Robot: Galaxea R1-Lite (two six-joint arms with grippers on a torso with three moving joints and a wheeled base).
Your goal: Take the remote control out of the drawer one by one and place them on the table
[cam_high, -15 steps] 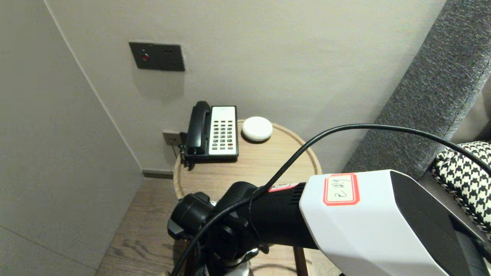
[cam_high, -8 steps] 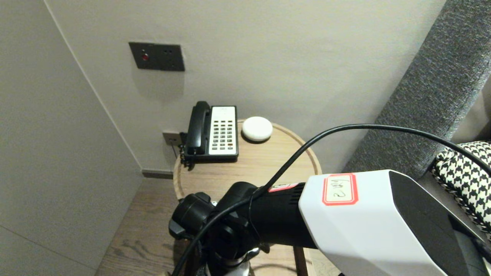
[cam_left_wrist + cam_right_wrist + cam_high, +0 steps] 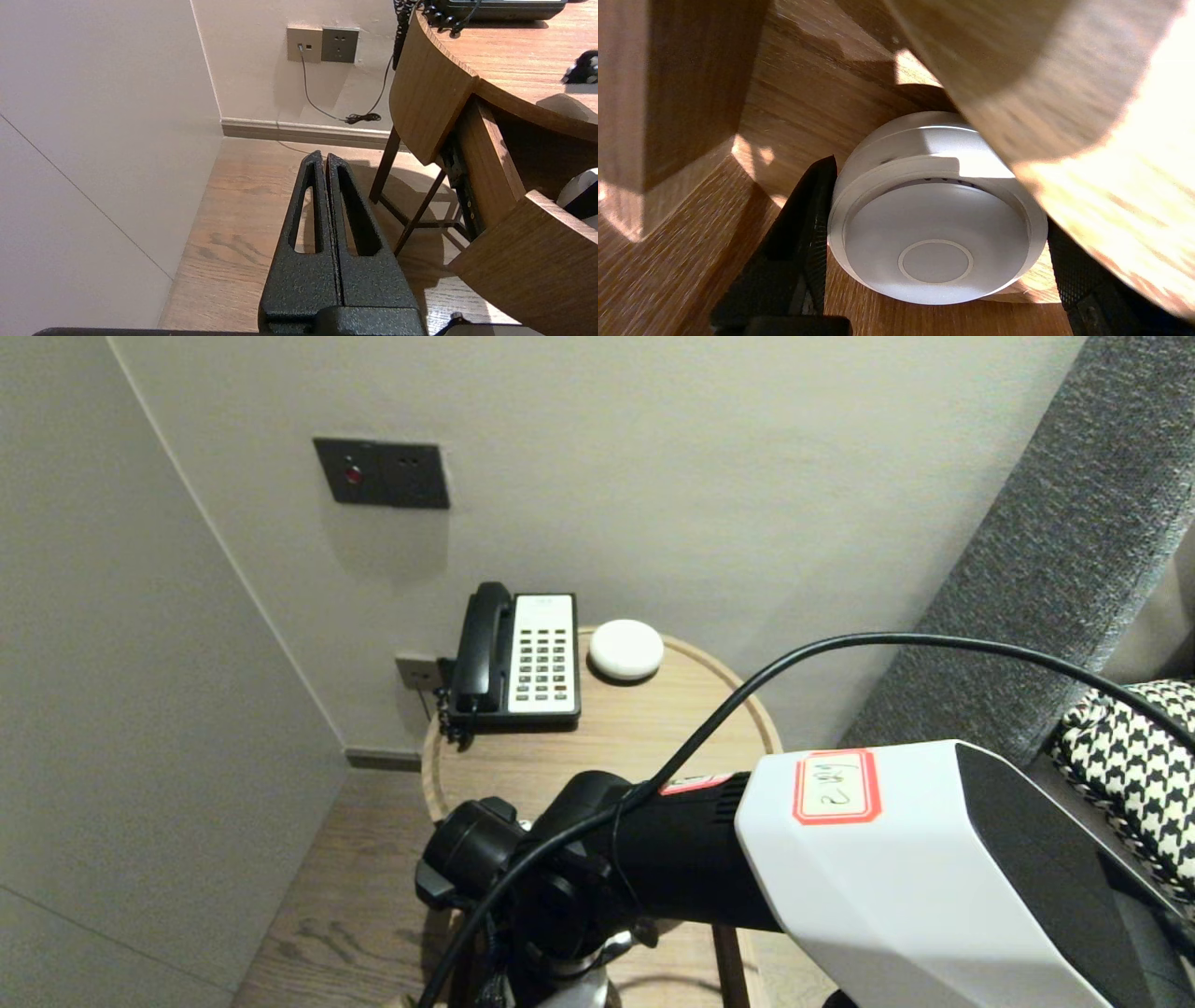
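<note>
Right gripper [image 3: 938, 200] is down inside the open drawer [image 3: 794, 107] on the 6 o'clock side of the round table [image 3: 607, 747]. Its jaws stand wide, astride a white puck [image 3: 934, 233] that lies flat on the drawer floor. One of the fingers [image 3: 808, 224] sits close against the puck's rim and the other is close on the opposite side. I cannot tell whether either finger presses on it. The table's edge overhangs the far part of the puck. In the head view the right arm [image 3: 887, 868] enters from 4 o'clock and drops below the table's 6 o'clock edge, so the gripper itself is hidden there. A black cable [image 3: 747, 691] arcs over the arm. On the tabletop a telephone [image 3: 523, 658] sits at 11 o'clock with its handset on the cradle. A second white disc [image 3: 625, 650] lies just beside it at 12 o'clock. A dark wall plate [image 3: 383, 474] hangs on the wall above the telephone, and a houndstooth cushion [image 3: 1134, 756] lies at 3 o'clock in the head view. Left gripper [image 3: 325, 158] is parked low over the wood floor [image 3: 243, 210], jaws pressed together and holding nothing. It points toward the wall socket [image 3: 322, 44], and the table's legs and the pulled-out drawer are near it.
</note>
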